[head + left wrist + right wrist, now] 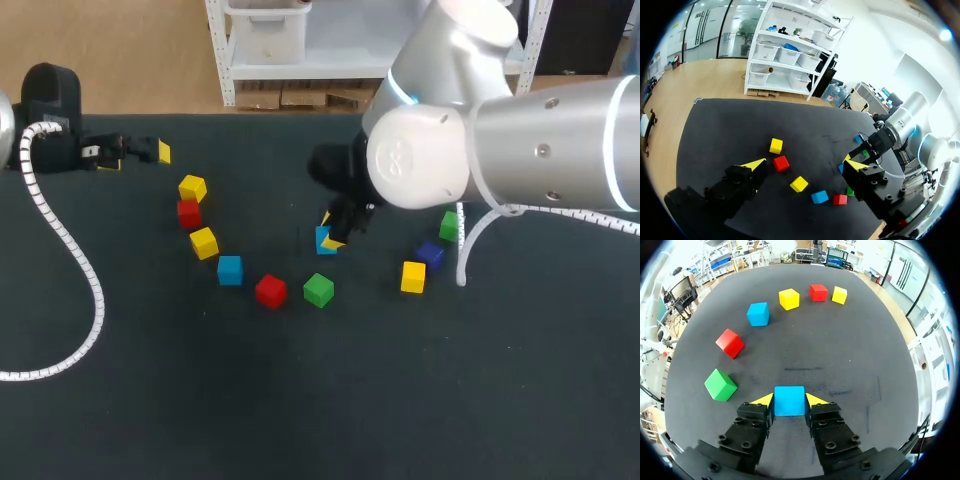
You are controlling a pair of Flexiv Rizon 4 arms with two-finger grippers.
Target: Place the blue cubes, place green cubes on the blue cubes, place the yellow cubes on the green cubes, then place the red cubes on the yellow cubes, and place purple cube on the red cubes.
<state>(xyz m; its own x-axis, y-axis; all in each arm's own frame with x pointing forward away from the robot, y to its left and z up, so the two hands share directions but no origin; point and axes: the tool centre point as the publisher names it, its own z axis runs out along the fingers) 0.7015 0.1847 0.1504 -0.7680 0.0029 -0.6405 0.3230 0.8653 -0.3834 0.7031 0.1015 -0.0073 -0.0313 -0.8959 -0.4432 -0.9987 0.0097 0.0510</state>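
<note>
My right gripper [789, 402] is opening around a blue cube [789, 396], with a yellow tip on each side of it. In the head view this cube [324, 241] is near the table's middle under the right gripper [333, 238]; whether it rests on the cloth I cannot tell. From its near side round to its left lie a green cube [720, 384], a red cube [730, 343], a second blue cube [758, 314], a yellow cube [789, 299], another red [818, 292] and another yellow [839, 295]. My left gripper [135, 152] is open and empty at the far left rear.
A yellow cube [413, 276], a purple cube [431, 254] and a green cube [449, 224] lie right of the cube in my right gripper, partly under my right arm. A white corrugated cable [75, 270] snakes over the left side of the dark table [320, 400].
</note>
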